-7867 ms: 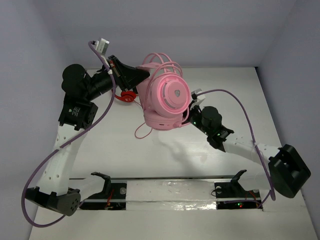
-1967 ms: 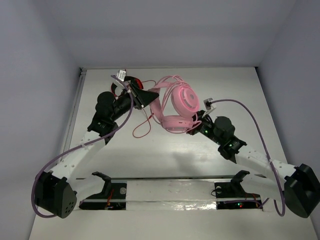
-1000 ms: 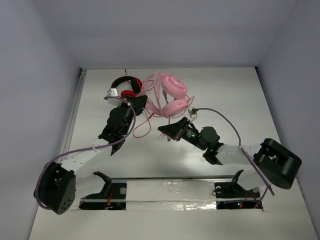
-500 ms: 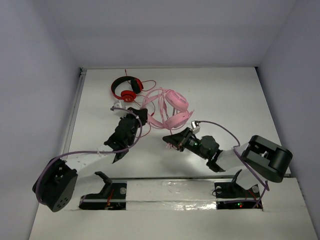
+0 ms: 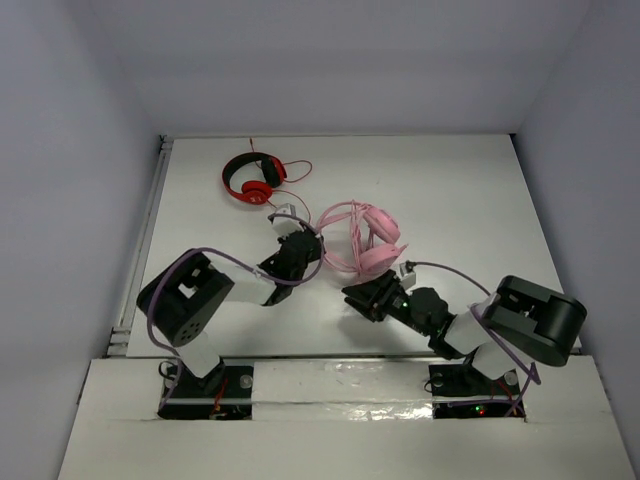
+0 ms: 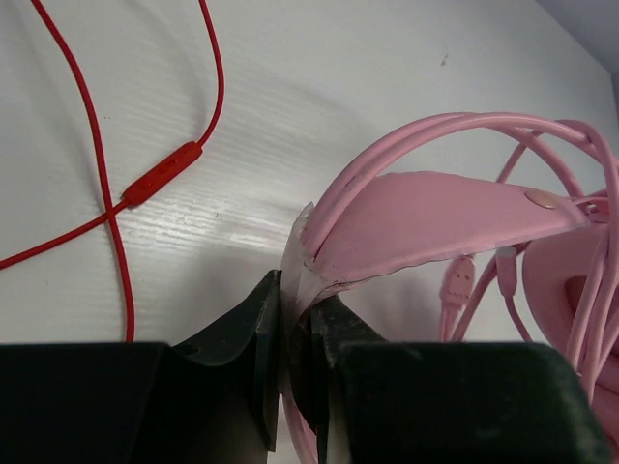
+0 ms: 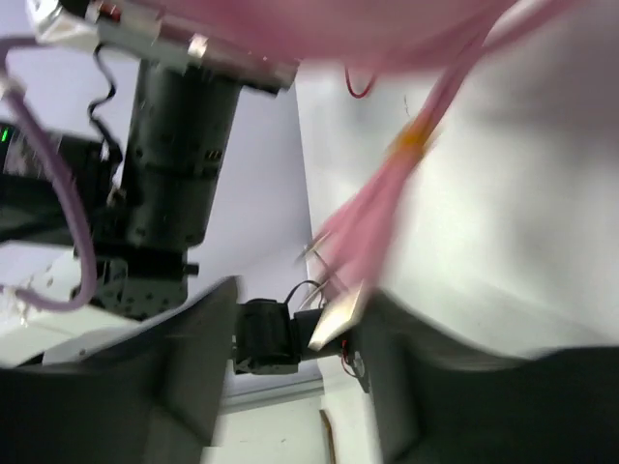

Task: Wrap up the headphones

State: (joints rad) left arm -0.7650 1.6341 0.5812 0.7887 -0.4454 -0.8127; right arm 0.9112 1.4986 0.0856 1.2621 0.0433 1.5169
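Observation:
The pale-pink headphones point(image 5: 366, 240) lie on the white table, their thin pink cable looped around the headband. My left gripper point(image 5: 311, 252) sits at their left side. In the left wrist view it point(image 6: 298, 307) is shut on the pink headband point(image 6: 435, 217), pinched edge-on between the jaws. My right gripper point(image 5: 360, 297) is just in front of the headphones. In the blurred right wrist view its jaws point(image 7: 300, 295) stand wide apart, and pink cable strands point(image 7: 372, 227) run down toward the gap.
Smaller red-and-black headphones point(image 5: 251, 177) lie at the back left. Their red cable point(image 6: 106, 208), with an inline remote point(image 6: 162, 173), runs over the table just behind my left gripper. Grey walls enclose the table on three sides.
Both grippers have drawn back toward the near edge. The pink headphones have come down from the air, moving right and nearer, away from the red pair. The left arm has folded in.

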